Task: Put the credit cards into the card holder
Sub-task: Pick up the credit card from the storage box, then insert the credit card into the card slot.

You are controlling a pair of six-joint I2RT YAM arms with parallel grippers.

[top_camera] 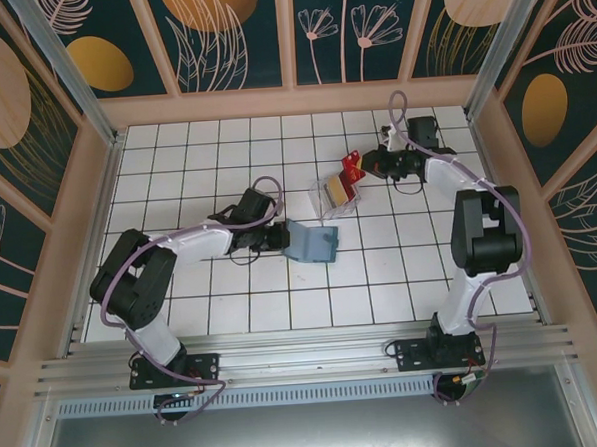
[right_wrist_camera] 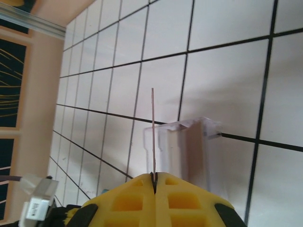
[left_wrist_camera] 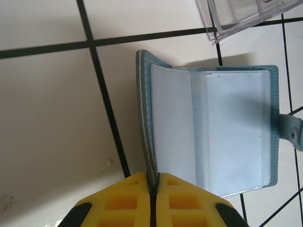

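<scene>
The teal card holder [top_camera: 315,243] lies open on the white tiles near the middle, its pale inner sleeves [left_wrist_camera: 227,132] facing up. My left gripper [top_camera: 277,238] is shut on the raised left cover [left_wrist_camera: 144,113], pinching its edge between the yellow fingers [left_wrist_camera: 132,198]. Farther back, my right gripper [top_camera: 364,164] is shut on a red credit card [top_camera: 350,164] held above the clear box. In the right wrist view that card [right_wrist_camera: 153,127] shows edge-on as a thin line rising from the closed fingertips. Yellow cards [top_camera: 335,190] stand inside the clear box.
The clear plastic box [top_camera: 334,195] sits just behind the card holder; its corner [left_wrist_camera: 246,16] shows in the left wrist view and its wall [right_wrist_camera: 189,146] below the held card. Wooden walls enclose the tiled floor [top_camera: 225,157].
</scene>
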